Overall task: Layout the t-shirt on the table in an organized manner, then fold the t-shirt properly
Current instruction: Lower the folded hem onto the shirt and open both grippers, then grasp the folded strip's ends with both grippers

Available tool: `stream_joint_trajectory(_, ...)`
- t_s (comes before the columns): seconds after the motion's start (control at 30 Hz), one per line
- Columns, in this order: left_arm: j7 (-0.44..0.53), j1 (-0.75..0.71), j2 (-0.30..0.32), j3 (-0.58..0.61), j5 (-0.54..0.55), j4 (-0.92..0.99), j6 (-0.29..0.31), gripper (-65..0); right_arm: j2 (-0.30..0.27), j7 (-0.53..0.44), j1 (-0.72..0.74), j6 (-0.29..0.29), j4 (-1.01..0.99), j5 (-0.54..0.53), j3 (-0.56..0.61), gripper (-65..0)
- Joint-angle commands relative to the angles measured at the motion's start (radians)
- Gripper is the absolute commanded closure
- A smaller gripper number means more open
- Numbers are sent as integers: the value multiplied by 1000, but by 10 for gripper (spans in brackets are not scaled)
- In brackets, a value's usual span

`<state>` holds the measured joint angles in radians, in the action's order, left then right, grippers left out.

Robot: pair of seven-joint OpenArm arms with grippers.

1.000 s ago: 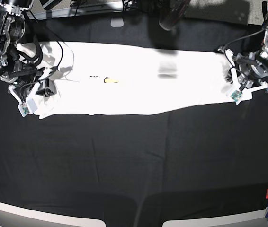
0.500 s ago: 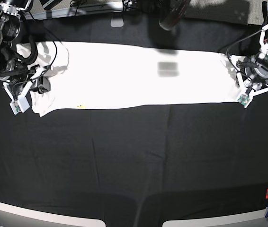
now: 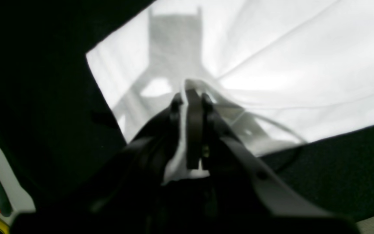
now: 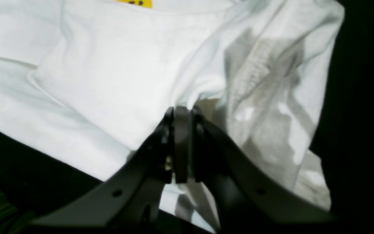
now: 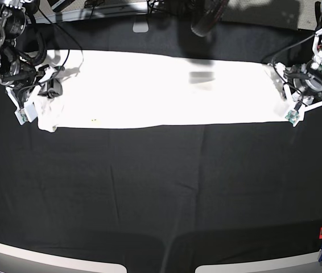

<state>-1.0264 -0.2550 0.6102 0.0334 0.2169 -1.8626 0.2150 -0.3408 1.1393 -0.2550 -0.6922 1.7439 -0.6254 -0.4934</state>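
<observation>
Stretching between my two pincers, the t-shirt [image 5: 161,88] lies as one long white band across the far part of the table [image 5: 161,199], its long axis running side to side. My left gripper [image 3: 189,94] is clamped on a pinch of cloth at one short end, a white fold caught between its fingers. My right gripper [image 4: 181,112] is closed on the bunched, wrinkled cloth at the other end. One shirt, one table, two grippers. A scrap of yellow print [image 4: 135,3] shows near my right wrist.
</observation>
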Motion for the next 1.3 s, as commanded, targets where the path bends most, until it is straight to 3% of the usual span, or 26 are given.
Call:
stream_joint_trajectory(0.0,5,8,16,-8,-3,-15,-10,0,-16,-10,8,-6,19,-5,-7,0)
stream_joint_trajectory(0.03,5,8,16,-8,-3,-15,-10,-57,-16,-10,8,-6,19,-1,-7,-20)
stream_joint_trajectory(0.13,-10,8,16,-8,-3,-15,-12,-245,-16,-10,8,-6,19,40,-7,-205)
stream_joint_trajectory(0.2,-36,8,16,-8,-3,-15,-37,-305,-16,-9,8,-6,19,95,-7,-262)
stream_joint_trajectory(0.33,-150,8,17,-8,-7,-20,-39,-316,-17,-9,-2,-6,19,201,-11,-263)
stream_joint_trajectory(0.47,-149,10,19,-8,-19,-38,-47,-316,-18,-9,-6,-6,19,237,-58,-263)
stream_joint_trajectory(0.53,-147,9,19,-8,-58,-61,-83,-316,-19,-10,-6,-6,20,214,-103,-263)
stream_joint_trajectory(0.67,-140,9,19,-8,-163,-119,-145,-316,-19,-10,-6,-6,33,105,-210,-263)
stream_joint_trajectory(0.8,-128,9,19,-8,-199,-176,-181,-316,-19,-10,-5,-6,66,-27,-325,-263)
stream_joint_trajectory(1.0,-121,9,19,-8,-307,-236,-262,-316,-19,-13,-5,-6,88,-339,-474,-263)
stream_joint_trajectory(1.13,-9,9,19,-8,-190,-239,-274,-316,-18,-13,-4,-6,88,-561,-464,-263)
stream_joint_trajectory(1.2,2,9,11,-8,-152,-239,-248,-316,-16,-10,6,-6,87,-579,-421,-263)
stream_joint_trajectory(1.27,-42,8,-1,-8,-180,-239,-241,-316,-17,-10,10,-6,87,-575,-370,-263)
